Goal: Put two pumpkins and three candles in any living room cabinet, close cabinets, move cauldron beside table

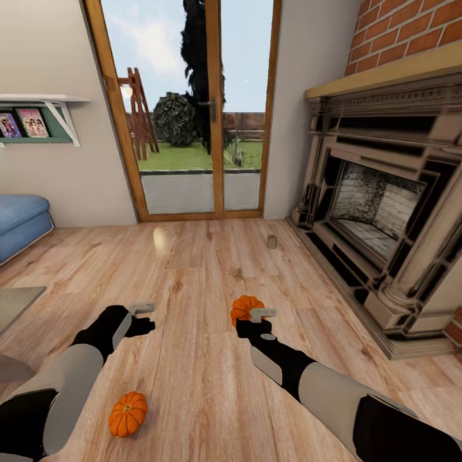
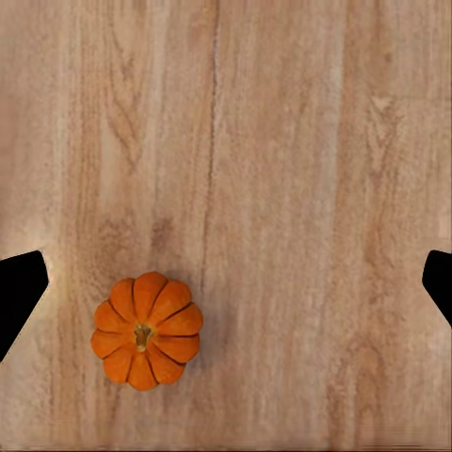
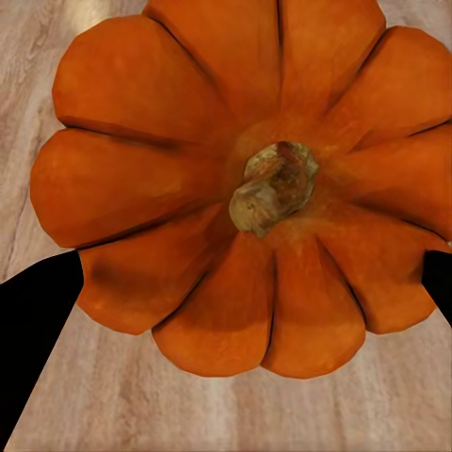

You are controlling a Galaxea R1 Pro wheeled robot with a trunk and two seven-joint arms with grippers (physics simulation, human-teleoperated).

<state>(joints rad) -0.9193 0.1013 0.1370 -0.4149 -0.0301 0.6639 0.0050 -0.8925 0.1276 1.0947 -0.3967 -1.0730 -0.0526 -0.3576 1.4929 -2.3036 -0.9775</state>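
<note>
On the floor point(image 1: 192, 282) by the left arm lies one pumpkin point(image 1: 127, 413), untouched; the left end effector point(image 1: 142, 316) hovers above, fingers apart. The right end effector point(image 1: 262, 324) holds the second pumpkin point(image 1: 244, 307), fingers closed on either side. Both look light, rigid, ribbed and smooth, so a grip across the widest girth seems safest. A candle point(image 1: 272, 241) stands near the fireplace point(image 1: 385, 212).
</note>
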